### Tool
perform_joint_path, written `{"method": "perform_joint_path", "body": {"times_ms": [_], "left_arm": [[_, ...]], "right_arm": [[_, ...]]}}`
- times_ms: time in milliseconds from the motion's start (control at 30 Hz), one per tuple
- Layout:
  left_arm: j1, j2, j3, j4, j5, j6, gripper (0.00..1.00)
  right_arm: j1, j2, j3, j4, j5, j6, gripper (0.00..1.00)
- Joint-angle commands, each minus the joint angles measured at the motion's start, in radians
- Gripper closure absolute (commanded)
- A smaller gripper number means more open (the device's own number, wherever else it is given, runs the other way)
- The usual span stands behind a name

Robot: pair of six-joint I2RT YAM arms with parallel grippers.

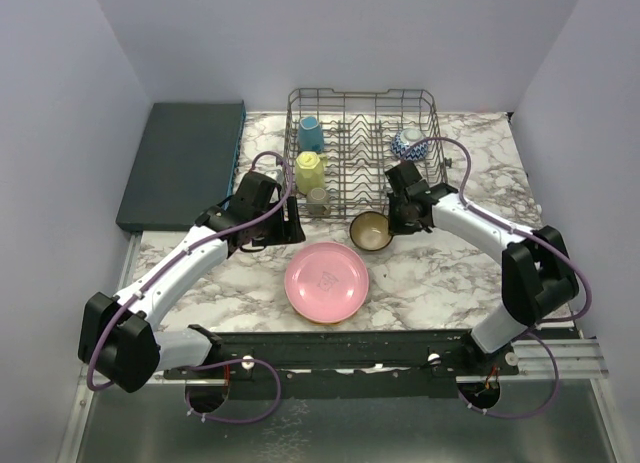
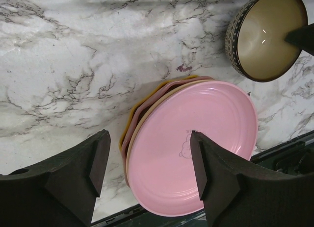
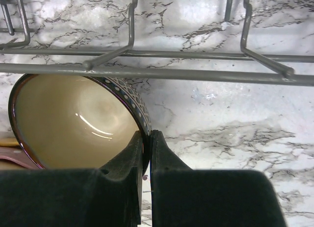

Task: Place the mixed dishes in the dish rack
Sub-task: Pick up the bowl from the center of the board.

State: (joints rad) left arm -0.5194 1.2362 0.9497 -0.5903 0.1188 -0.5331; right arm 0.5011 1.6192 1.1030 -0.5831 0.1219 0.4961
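Grey metal wire forms the dish rack [image 1: 355, 143], which stands at the far side of the marble-patterned tabletop [image 1: 440, 273] with a dark teal slab [image 1: 185, 163] lying to its left. Inside the rack, along its left side, stand a blue mug [image 1: 311, 133], a yellow mug [image 1: 310, 170] and a small grey-green mug [image 1: 317, 200], while a blue-white bowl [image 1: 410, 143] sits toward its right end. The brown bowl [image 3: 73, 121] is outside the rack, on the marble just in front of its near edge; it has a cream inside and a dotted band around its dark outer wall. The right gripper [image 3: 146, 136] has its two fingers pressed together on this bowl's rim, one inside the bowl and one outside, pinching the wall on the side nearest the arm (whether the bowl's base rests fully on the marble cannot be told). Nearer the arm bases lies a stack of plates, with the pink plate [image 2: 196, 148] on top bearing a faint printed figure at its centre; beneath it the edges of a tan plate [image 2: 147, 115], a dark red plate [image 2: 140, 103] and an orange plate [image 2: 125, 136] show on one side. The left gripper [image 2: 148, 153] hangs above this stack with its fingers spread wide and nothing between them, one finger over bare marble and the other over the pink plate.
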Motion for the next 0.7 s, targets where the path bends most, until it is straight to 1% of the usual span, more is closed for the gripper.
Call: {"method": "perform_joint_path", "body": {"times_ms": [0,233,500,667], "left_arm": [[-0.005,-0.007,0.048,-0.007,0.011,0.009,0.27],[-0.005,-0.007,0.078,-0.016,0.059,0.001,0.27],[-0.005,-0.004,0.124,-0.021,0.136,-0.027,0.26],[-0.005,0.0,0.177,-0.04,0.167,-0.035,0.26]], "right_arm": [[0.0,-0.069,0.003,-0.016,0.037,0.001,1.0],[0.0,-0.116,0.022,-0.048,0.04,0.0,0.99],[0.003,-0.16,0.062,-0.057,-0.042,-0.033,0.99],[0.05,-0.148,0.128,-0.094,-0.016,-0.052,0.99]]}}
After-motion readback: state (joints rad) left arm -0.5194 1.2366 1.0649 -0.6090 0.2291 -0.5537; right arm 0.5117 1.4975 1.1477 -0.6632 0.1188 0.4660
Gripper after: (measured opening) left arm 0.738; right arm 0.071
